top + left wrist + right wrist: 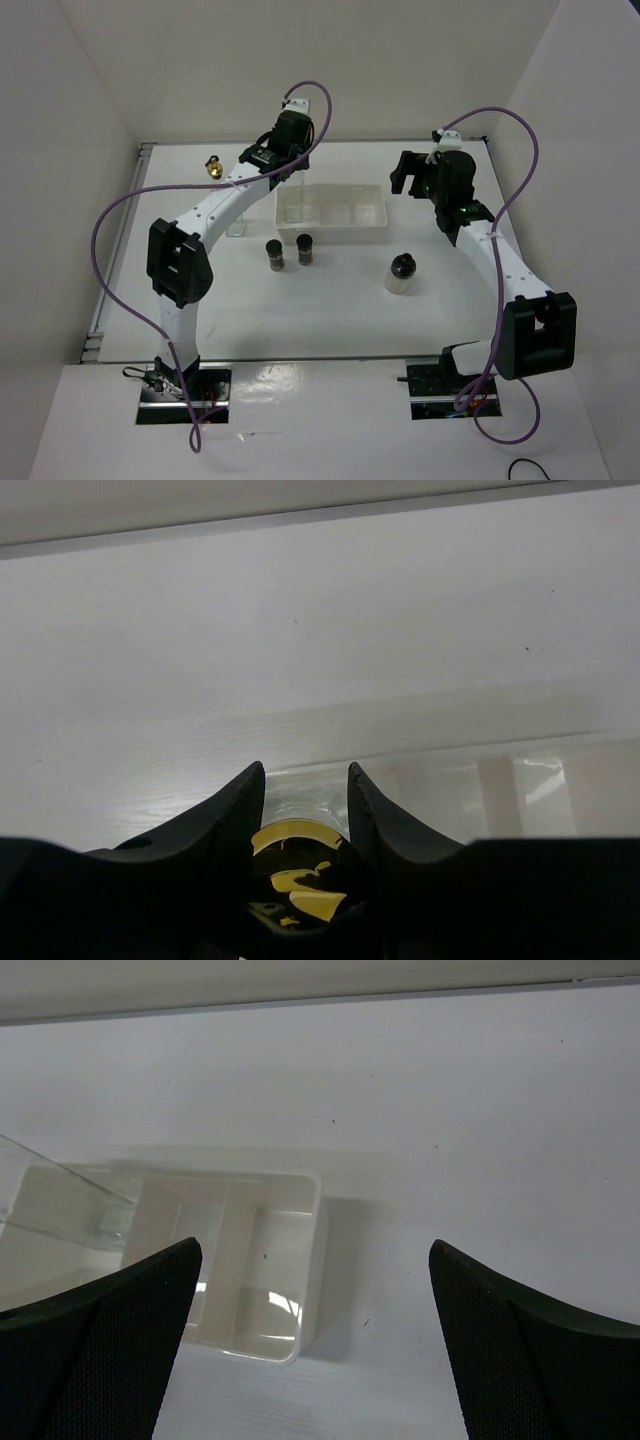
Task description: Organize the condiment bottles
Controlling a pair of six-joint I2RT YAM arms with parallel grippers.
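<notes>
**Item: tall glass bottle (293,198), in hand.**
- Holder: left gripper (305,776). Its jaws are closed on the bottle's gold top (293,865), one finger on either side.
- Position: over the left end compartment of the white tray (372,232), directly beneath the jaws.
- Long axis: upright and at a steep angle to the gripper, so the coming move is judged to be straight down, then release.
- Seating: the top view is too faint to show whether the base already rests on the tray floor.

**Item: right gripper (312,1250).**
- Jaws spread wide, holding nothing.
- It hovers past the tray's right end, well apart from the held bottle.
- The left arm is the nearer, and the only one engaged.

**Items: on the table, outside the tray.**
- Two small dark jars (275,253) (305,250) stand side by side, just in front of the tray.
- The pale jar (401,273) stands to the front right.
- The second tall bottle (236,226) is beside the left arm and partly hidden by it.
</notes>
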